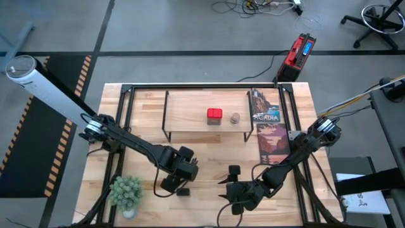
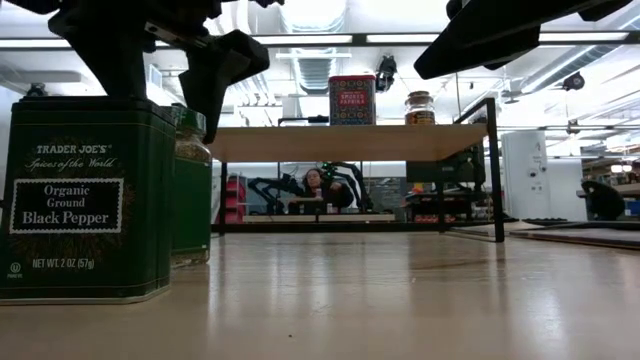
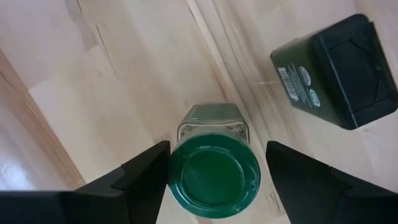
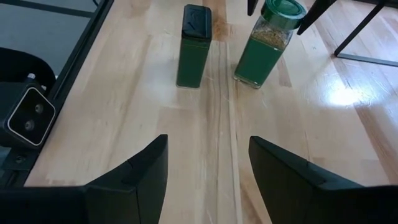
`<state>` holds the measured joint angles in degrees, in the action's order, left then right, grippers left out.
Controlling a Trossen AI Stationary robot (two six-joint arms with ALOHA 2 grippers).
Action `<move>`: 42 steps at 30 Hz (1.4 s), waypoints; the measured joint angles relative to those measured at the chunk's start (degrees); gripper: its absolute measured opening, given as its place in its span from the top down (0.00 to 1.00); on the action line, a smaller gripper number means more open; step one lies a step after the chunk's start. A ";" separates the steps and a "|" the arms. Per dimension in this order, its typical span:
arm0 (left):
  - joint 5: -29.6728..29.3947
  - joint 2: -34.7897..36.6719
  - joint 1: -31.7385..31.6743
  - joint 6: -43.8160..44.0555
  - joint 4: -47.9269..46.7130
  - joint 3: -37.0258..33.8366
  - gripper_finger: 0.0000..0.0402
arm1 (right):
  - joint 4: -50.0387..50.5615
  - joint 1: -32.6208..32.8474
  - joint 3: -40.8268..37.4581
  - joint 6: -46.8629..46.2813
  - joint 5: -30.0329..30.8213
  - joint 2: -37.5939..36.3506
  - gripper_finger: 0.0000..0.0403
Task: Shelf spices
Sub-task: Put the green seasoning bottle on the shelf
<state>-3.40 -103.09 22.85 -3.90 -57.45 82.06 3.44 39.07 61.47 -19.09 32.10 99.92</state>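
The green-capped jar stands upright on the table. My left gripper is right above it, pointing down and open, one finger on each side of the cap; I cannot tell whether either finger touches it. The dark square tin of black pepper stands beside the jar. On the shelf stand the red tin and the round tan jar. My right gripper is open and hovers low over bare table, pointing at the tin and the jar.
A leafy potted plant stands at the near left corner. A book lies to the right of the shelf. The black metal frame runs along the table's edges. There is bare wood between the grippers and the shelf.
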 joint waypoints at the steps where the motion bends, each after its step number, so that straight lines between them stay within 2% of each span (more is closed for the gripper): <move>1: 0.00 0.00 0.00 0.00 0.06 -0.14 0.37 | 0.00 0.00 0.00 0.00 -0.02 0.00 0.51; 11: -0.02 0.02 0.00 2.82 1.54 -4.32 0.35 | -0.99 0.00 0.00 0.12 -0.13 0.00 0.51; 22: 0.24 0.02 0.01 3.70 6.44 -5.71 0.43 | -1.68 -0.11 -1.12 -0.50 -0.51 0.00 0.51; 33: 0.96 0.02 0.00 6.36 6.21 -6.23 0.51 | -5.88 -0.11 -3.32 -0.48 -0.66 0.00 0.51; 42: 1.20 0.02 0.02 9.62 5.84 -6.23 0.50 | -5.72 -0.80 -3.81 0.28 -0.55 0.04 0.51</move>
<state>-2.20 -103.07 22.87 5.71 -51.61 75.83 -2.28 38.26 57.66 -18.81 31.55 99.96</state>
